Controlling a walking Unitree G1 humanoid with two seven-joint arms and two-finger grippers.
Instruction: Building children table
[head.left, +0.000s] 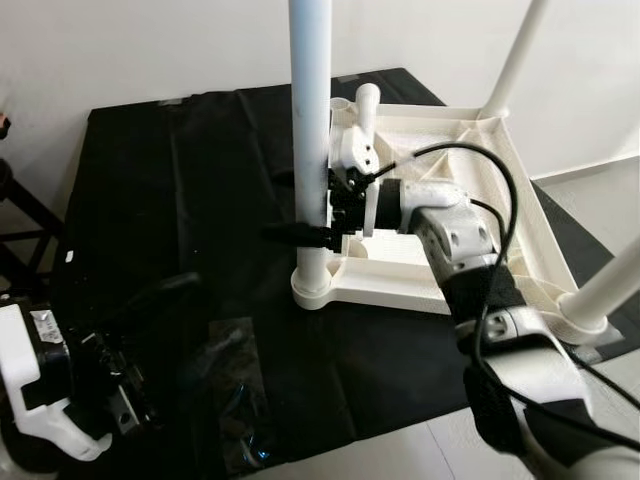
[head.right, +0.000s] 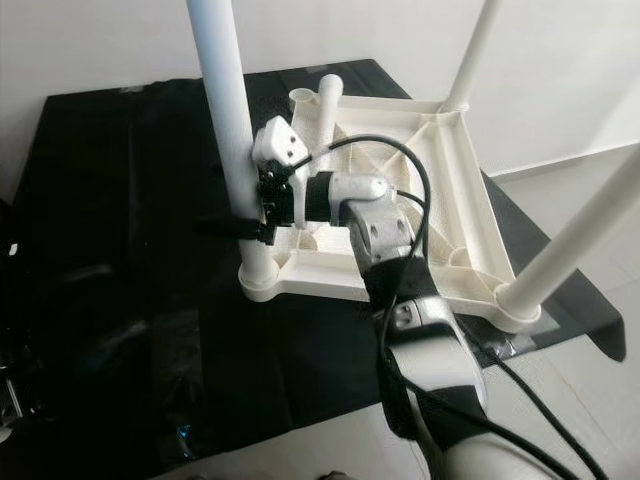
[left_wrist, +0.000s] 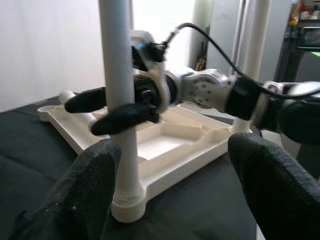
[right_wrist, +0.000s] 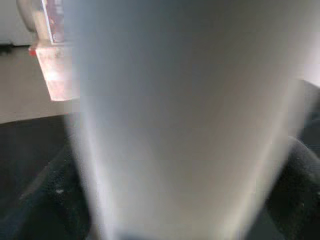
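Note:
The white children's table top (head.left: 470, 170) lies upside down on a black cloth. Three white legs stand upright in its corners. The near-left leg (head.left: 312, 150) has my right gripper (head.left: 312, 228) open around it just above its socket (head.left: 313, 285), one black finger on each side (left_wrist: 122, 116). In the right wrist view this leg (right_wrist: 175, 120) sits close up between the pads. A short white tube (head.left: 366, 103) rests at the far-left corner. My left gripper (left_wrist: 175, 190) hovers low over the cloth, open, facing that leg from the near-left side.
The black cloth (head.left: 170, 200) covers a work table under the table top. A clear plastic bag (head.left: 235, 390) lies on it near the front edge. Pale floor tiles (head.left: 420, 450) lie beyond the cloth's front edge. A black stand (head.left: 20, 225) is at the far left, and a white wall is behind.

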